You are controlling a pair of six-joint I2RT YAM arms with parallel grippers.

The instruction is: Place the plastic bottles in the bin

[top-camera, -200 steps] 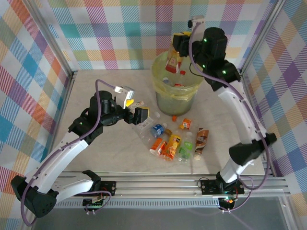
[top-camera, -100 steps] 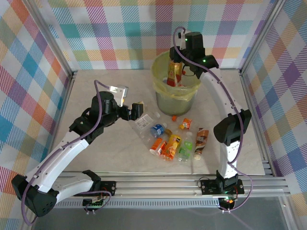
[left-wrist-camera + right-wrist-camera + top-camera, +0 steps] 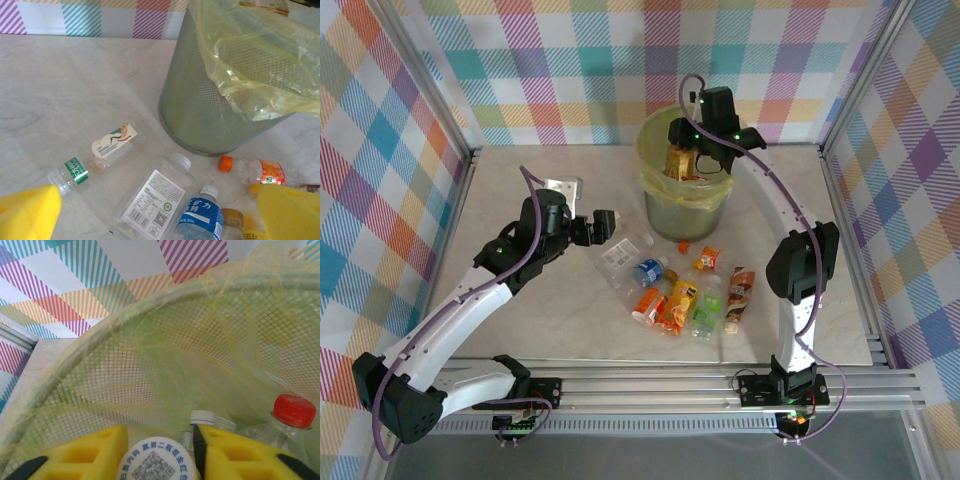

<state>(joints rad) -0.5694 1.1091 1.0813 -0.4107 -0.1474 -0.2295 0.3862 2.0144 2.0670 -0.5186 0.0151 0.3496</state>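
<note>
Some eight or nine plastic bottles (image 3: 678, 298) to go, strewn over the pale surface (image 3: 580, 330) at centre frame, just below the bin (image 3: 686, 212) at upper centre. Poised over the bin's mouth with the right tool (image 3: 686, 142), yellow pads (image 3: 85, 452) set narrowly either side of a white-capped bottle (image 3: 157, 462); cannot tell whether gripped or already let go. Seen deeper in the liner, lower right of the wrist view: a red-capped bottle (image 3: 294, 410) and another white cap (image 3: 207, 417). Hovering left of centre with the left tool (image 3: 603, 228), spread wide, above a clear white-labelled bottle (image 3: 152, 200) and a blue-labelled one (image 3: 202, 217). To finish the drop cleanly, probably best to part the pads fully while well within the rim, then lift straight up clear of the loose yellowish bag (image 3: 260, 75) before swinging away. Likeliest slip: snagging that bag.
</note>
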